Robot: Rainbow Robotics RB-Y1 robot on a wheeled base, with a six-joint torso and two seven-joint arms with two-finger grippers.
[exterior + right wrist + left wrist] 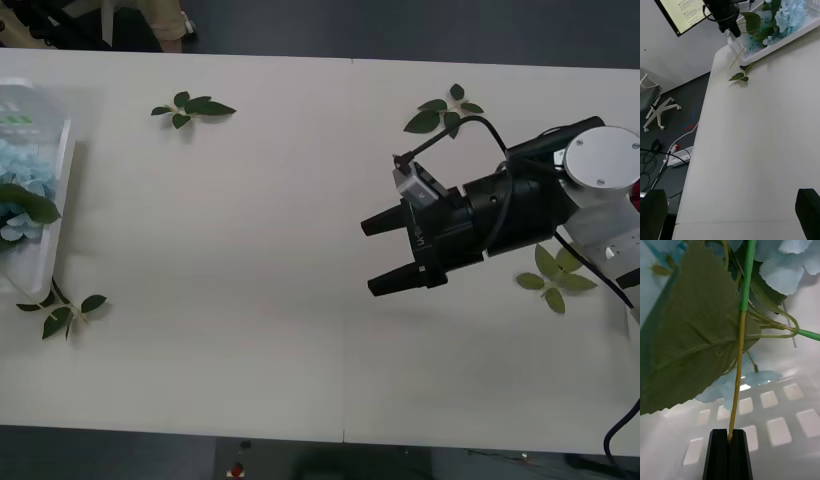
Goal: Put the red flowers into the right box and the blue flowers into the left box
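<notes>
Blue flowers in the left box, one stem pinched

At the far left edge of the front view sits the left box (62, 190), a white shallow tray with a raised rim, and the blue flowers (18, 175) lie heaped inside it: puffy pale-blue heads with broad dark green leaves. A leafy stem pokes out past the tray's lower corner onto the bench. Up close, the left end effector (730, 450) has its black fingers closed together on one thin yellowish-green stem, a large leaf and pale petals hanging over the tray's slotted wall.

Front overhead; right wrist faces left box (790, 35); left wrist close inside.
</notes>
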